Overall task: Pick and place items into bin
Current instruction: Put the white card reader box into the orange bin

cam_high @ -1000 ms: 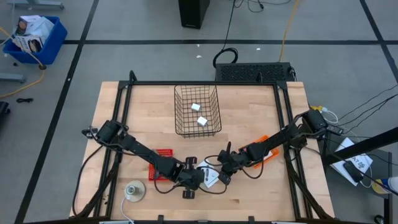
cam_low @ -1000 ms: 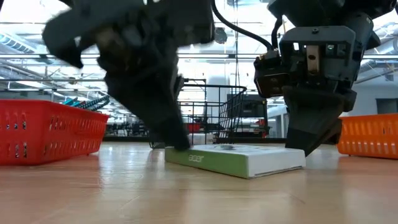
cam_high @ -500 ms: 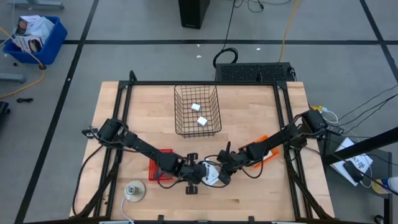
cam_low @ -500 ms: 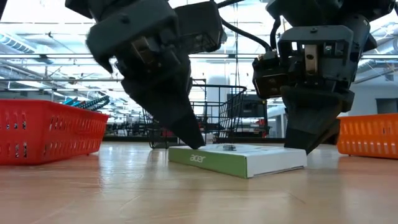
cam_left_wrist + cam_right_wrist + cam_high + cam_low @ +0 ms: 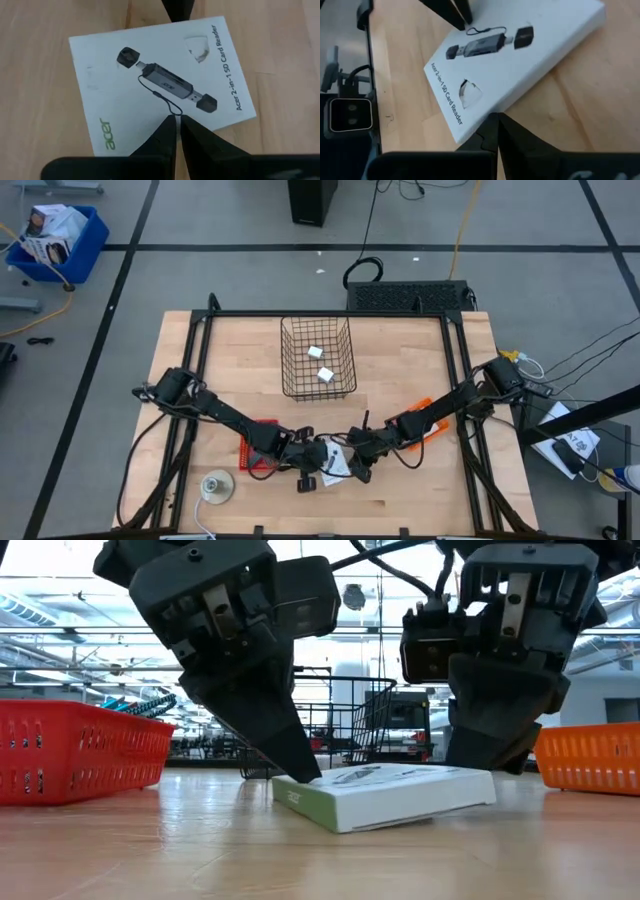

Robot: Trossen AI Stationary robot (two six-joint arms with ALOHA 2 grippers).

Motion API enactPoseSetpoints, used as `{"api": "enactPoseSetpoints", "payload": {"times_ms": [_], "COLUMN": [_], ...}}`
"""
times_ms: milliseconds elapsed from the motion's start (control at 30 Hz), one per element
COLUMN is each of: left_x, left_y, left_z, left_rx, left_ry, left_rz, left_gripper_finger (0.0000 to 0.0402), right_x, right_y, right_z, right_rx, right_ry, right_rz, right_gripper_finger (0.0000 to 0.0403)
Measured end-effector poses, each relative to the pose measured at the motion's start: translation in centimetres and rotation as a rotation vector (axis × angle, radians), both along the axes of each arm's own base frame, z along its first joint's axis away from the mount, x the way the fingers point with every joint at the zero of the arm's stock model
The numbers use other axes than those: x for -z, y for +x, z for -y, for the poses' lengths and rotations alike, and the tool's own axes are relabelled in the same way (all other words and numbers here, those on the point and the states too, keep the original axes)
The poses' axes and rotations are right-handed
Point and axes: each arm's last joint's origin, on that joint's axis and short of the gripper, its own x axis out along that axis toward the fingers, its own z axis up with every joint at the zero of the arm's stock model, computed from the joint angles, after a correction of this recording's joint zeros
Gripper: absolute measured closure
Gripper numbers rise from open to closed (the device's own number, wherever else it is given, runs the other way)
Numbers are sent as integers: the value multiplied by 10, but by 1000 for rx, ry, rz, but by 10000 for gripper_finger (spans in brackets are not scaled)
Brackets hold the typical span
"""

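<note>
Down on the bench [image 5: 400, 380], going left to right in the high view, a round grey disc [image 5: 216, 487] lies near the front left corner, and a red basket [image 5: 258, 445] sits just past it under the left arm. That arm reaches in from the left edge and ends at the left gripper [image 5: 318, 463], whose fingers [image 5: 167, 137] are pressed almost together with only a thin slit between them, tips resting on one edge of a flat white box [image 5: 385, 795]. The box, printed with a picture of a card reader and green lettering, lies near the front middle of the bench; in the low view its far side is tipped up off the wood while the green-edged near corner stays down. The right gripper [image 5: 352, 464] meets the box from the opposite side, its fingers [image 5: 492, 131] shut tight together and pushed against the box edge; neither pair is clamped around the box. Farther back, at the middle of the bench, stands a wire bin [image 5: 316, 358] with two white cubes [image 5: 319, 365] inside. An orange basket [image 5: 428, 425] shows beside the right arm, toward the right side.
</note>
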Motion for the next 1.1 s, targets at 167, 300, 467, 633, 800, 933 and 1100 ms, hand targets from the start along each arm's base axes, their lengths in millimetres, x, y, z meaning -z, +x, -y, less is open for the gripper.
{"api": "enactPoseSetpoints", "payload": {"times_ms": [167, 300, 467, 633, 800, 933, 1100], "left_x": [0, 0, 0, 0, 1, 2, 1], "left_y": [-2, -3, -3, -4, -4, -4, -3], "left_z": [4, 6, 7, 10, 15, 16, 16], "left_rx": [3, -7, -15, -42, -47, -58, -69], "left_ry": [2, 0, -1, 18, 26, 34, 27], "left_rz": [3, 4, 10, 24, 54, 59, 73], "left_gripper_finger": [367, 367, 367, 367, 366, 366, 366], "right_x": [-2, -10, -15, -18, -27, -27, -24], "right_y": [1, 4, 8, 10, 16, 19, 18], "right_z": [-3, -10, -11, -11, -10, -6, -5], "right_rx": [1, -33, -38, -32, 7, 39, 41], "right_ry": [-17, -21, -24, -42, -46, -48, -25], "right_rz": [40, 146, 210, 260, 339, 348, 315], "right_gripper_finger": [403, 403, 403, 403, 403, 403, 403]}}
